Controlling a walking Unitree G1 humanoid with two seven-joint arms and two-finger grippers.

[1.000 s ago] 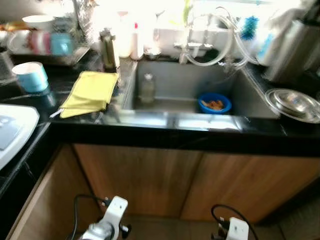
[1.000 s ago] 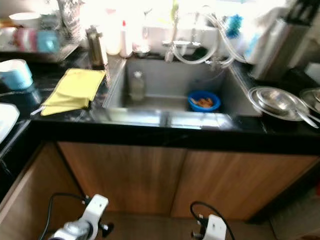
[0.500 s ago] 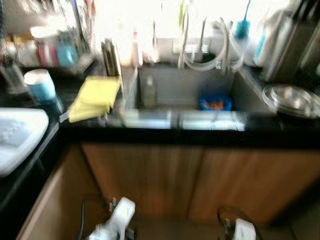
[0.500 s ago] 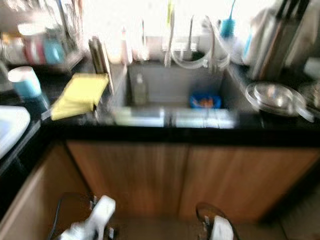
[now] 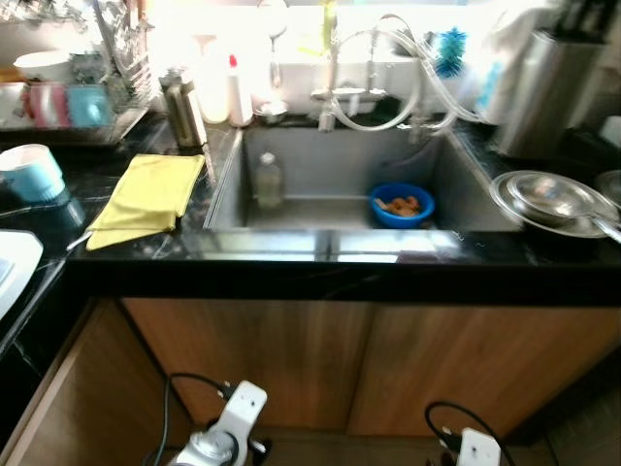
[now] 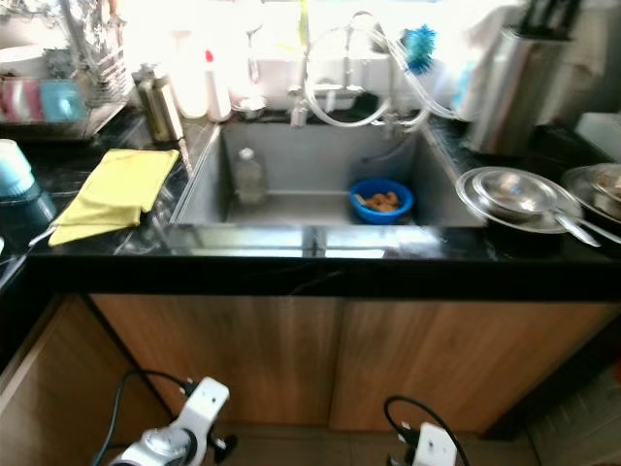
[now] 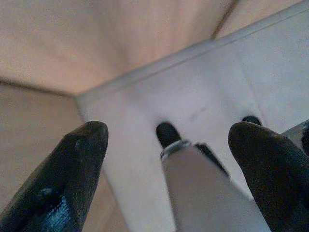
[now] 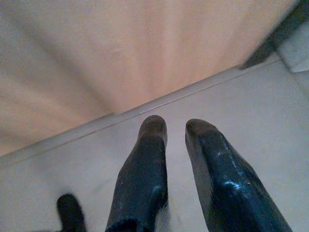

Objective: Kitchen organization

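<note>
A: Entry. Task's things sat in and around the sink [image 5: 225,173]. The blue bowl [image 5: 402,205] stood on the sink floor toward the right, with orange scraps inside. A clear bottle [image 5: 268,181] stood upright at the sink's left rear.

B: Handling?

A: Judged: the bowl looked like light, stiff plastic, likely wet and slippery; take it by the rim, kept level so the scraps stay in. The bottle looked smooth and easy to tip; grip mid-body.

B: And outward?

A: A yellow cloth [image 5: 147,199] lay flat on the black counter [image 5: 388,277] left of the sink: soft and limp, so pinch an edge. A blue cup [image 5: 31,173] stood further left, near the dish rack [image 5: 73,102]. Stacked steel pans [image 5: 555,202] rested to the right; judged heavier, prone to clatter.

B: Claws?

A: Both hung low by the wooden cabinet doors [image 5: 330,364], well apart from everything. Left gripper [image 7: 166,145] had fingers spread wide, holding nothing. Right gripper [image 8: 176,164] had fingers drawn near together with a narrow gap, empty.
</note>
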